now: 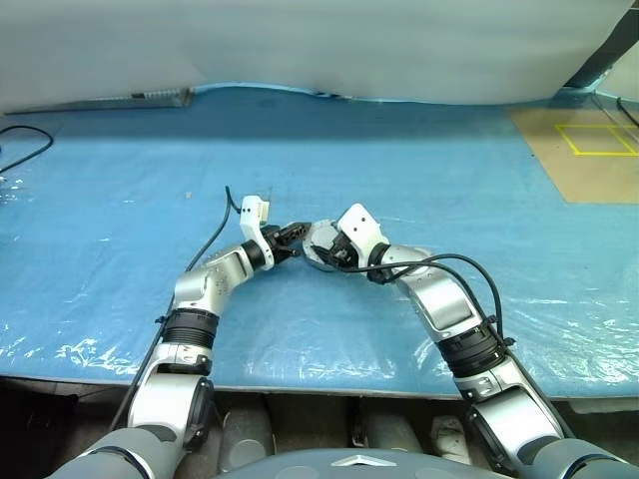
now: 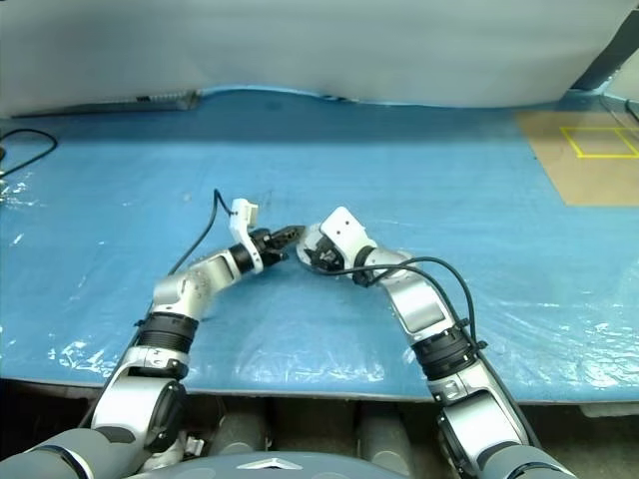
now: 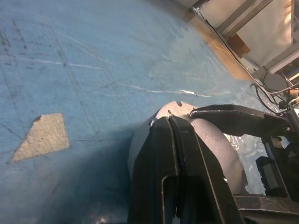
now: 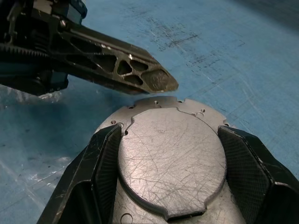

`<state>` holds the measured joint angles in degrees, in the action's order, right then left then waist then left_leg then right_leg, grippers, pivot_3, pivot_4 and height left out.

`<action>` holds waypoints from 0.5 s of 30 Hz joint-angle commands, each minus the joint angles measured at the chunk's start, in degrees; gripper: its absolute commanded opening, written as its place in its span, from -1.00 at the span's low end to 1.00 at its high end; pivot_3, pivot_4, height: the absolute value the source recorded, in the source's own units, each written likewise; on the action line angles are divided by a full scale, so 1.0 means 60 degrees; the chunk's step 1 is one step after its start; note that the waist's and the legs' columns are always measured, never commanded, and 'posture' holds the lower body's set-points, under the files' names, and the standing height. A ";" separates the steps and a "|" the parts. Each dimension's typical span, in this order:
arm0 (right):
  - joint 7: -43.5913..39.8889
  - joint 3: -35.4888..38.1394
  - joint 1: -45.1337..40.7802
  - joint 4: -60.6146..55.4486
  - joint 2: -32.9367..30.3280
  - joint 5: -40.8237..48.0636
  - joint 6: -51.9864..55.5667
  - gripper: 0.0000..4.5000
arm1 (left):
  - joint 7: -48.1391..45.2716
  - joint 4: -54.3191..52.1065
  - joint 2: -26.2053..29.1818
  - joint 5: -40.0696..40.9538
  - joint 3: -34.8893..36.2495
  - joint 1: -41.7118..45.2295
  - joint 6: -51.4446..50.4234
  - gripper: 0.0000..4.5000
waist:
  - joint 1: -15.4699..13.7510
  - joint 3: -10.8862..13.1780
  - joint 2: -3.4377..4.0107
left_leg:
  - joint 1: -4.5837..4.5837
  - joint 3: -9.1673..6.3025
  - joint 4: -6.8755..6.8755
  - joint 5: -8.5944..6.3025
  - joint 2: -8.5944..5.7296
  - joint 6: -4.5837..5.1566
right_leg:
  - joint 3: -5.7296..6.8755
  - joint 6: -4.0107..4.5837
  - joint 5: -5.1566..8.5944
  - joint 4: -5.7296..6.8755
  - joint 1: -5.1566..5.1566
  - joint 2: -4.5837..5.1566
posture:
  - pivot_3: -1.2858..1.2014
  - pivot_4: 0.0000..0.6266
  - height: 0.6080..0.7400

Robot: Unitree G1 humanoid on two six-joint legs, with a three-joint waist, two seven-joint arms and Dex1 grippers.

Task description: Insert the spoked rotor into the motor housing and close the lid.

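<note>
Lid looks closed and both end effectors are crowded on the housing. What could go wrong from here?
The left end effector, shut, sits right at the lid's rim; pushing further could scrape it or twist the motor housing in the right end effector's two-sided grip. The fingers clamp only the edges, so a nudge might slip it onto the blue table cover.

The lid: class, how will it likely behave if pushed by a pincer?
The lid looks like scratched, smooth metal, so fingers may slip on it. It appears thick and rigid, so probably won't flex. The right pincer clamps its sides, so it should stay put.
</note>
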<state>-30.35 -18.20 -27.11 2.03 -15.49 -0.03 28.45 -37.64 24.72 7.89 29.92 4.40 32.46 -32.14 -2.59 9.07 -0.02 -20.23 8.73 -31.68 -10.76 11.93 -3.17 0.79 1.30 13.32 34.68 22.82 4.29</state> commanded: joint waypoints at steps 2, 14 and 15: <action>0.0104 -0.0151 0.0399 0.0818 -0.0158 -0.0341 0.0432 0.31 | -0.0179 -0.0081 0.0024 -0.0391 -0.0261 0.0156 0.0229 -1.00 | -0.0003 0.0000 0.0000 | 0.0002 -0.0001 0.0008 0.0000 -0.0003 0.0000 | -0.0002 -0.0005 0.0003 -0.0001 0.0000 0.0002 | 0.03 -0.52 1.00; -0.0115 -0.0045 0.0462 0.0656 -0.0028 -0.0048 0.0523 0.31 | -0.0675 -0.0677 0.0338 -0.1111 -0.1167 -0.0123 -0.0101 -1.00 | -0.0008 0.0000 0.0000 | 0.0017 0.0000 0.0064 -0.0002 -0.0013 0.0003 | -0.0008 -0.0011 0.0009 -0.0031 -0.0003 0.0005 | 0.03 -0.52 1.00; -0.0116 0.0030 0.0489 0.0578 0.0006 0.0015 0.0604 0.31 | -0.0680 -0.0645 0.0355 -0.1200 -0.1201 -0.0113 -0.0044 -1.00 | -0.0009 0.0000 0.0000 | 0.0016 0.0000 0.0065 -0.0002 -0.0013 0.0003 | -0.0009 -0.0013 0.0009 -0.0034 -0.0003 0.0005 | 0.03 -0.52 1.00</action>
<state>-31.24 -17.10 -26.48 1.77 -15.30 0.64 28.52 -40.92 21.25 10.34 23.70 -0.42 32.20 -31.69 -2.64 9.07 -0.02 -20.15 8.73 -31.28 -10.77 11.85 -3.15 0.74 1.22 13.37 34.45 22.80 4.32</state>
